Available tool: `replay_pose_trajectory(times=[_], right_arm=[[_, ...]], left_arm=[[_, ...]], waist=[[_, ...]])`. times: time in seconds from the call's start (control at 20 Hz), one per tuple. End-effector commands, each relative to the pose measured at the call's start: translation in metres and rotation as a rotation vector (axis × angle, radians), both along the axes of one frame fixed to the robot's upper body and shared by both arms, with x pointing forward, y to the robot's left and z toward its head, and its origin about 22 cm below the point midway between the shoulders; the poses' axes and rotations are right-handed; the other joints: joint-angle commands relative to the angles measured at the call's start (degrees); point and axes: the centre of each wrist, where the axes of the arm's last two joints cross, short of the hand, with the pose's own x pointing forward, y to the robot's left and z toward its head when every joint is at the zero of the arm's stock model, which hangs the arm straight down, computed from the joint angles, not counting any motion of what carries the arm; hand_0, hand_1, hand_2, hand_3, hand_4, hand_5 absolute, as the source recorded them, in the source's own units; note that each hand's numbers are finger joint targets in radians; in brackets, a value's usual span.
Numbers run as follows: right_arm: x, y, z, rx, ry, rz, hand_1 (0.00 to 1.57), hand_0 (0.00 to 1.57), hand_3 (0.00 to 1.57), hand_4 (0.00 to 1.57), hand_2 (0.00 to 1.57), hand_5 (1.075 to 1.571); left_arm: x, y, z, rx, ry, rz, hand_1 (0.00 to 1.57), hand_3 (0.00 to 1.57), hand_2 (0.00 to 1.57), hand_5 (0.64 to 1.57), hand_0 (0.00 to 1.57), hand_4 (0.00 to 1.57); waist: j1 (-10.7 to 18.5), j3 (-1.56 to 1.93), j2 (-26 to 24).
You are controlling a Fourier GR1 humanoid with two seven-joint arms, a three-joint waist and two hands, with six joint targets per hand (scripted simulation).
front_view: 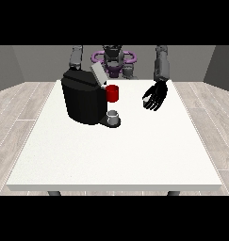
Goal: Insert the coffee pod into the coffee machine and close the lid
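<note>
**Black machine at left, open hand at right**

On the large white table the boxy black coffee machine stands left of centre, its grey lid tilted up. A red thing at the machine sits at its right face. Below that, a small grey thing rests on the machine's dark base; I cannot tell if it is the pod. Well apart, the black hand at the view's right hangs above the table, fingers relaxed and spread, holding nothing. No writing is readable.
</note>
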Motion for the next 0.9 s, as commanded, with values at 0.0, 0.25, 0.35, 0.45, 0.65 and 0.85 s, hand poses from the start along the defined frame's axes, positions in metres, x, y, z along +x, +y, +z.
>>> replay_pose_trajectory(times=[0.0,0.25,0.35,0.45,0.65,0.85], right_arm=[[-0.008,0.016,-0.008,-0.005,0.024,0.045,0.00,0.00,0.00,0.00,0.00,1.571],[0.007,0.000,-0.003,-0.002,0.054,0.033,0.00,0.00,0.00,0.00,0.00,1.571],[0.001,0.000,-0.024,0.032,0.041,0.009,0.00,0.00,0.00,0.00,0.00,1.571],[-0.002,0.011,-0.021,0.016,0.039,0.013,0.00,0.00,0.00,0.00,0.00,1.571],[0.001,-0.018,-0.040,0.029,0.058,-0.021,0.00,0.00,0.00,0.00,0.00,1.571],[0.001,0.006,-0.019,-0.063,0.107,-0.070,0.00,0.00,0.00,0.00,0.00,1.571]], left_arm=[[0.007,0.002,-0.003,0.086,-0.005,-0.012,1.04,0.91,1.11,1.571,1.04,0.46],[0.011,-0.024,-0.011,0.236,0.103,-0.045,0.83,0.86,1.00,1.571,0.83,0.34],[0.010,-0.013,-0.009,0.273,0.129,-0.070,0.91,0.89,1.04,1.571,0.91,0.33],[0.015,0.000,-0.002,0.315,0.153,-0.023,0.76,0.77,0.93,1.571,0.76,0.35],[0.015,-0.013,-0.011,0.337,0.142,-0.080,0.76,0.86,0.98,1.571,0.76,0.40],[0.011,-0.012,-0.030,0.305,0.162,-0.081,1.04,1.01,1.12,1.571,1.04,0.40]], waist=[[-1.32,0.00,-0.23],[-1.27,0.03,-2.96],[0.05,0.04,-2.12],[-1.41,0.02,-0.67],[0.47,0.03,-1.55],[-0.15,-0.02,-4.11]])
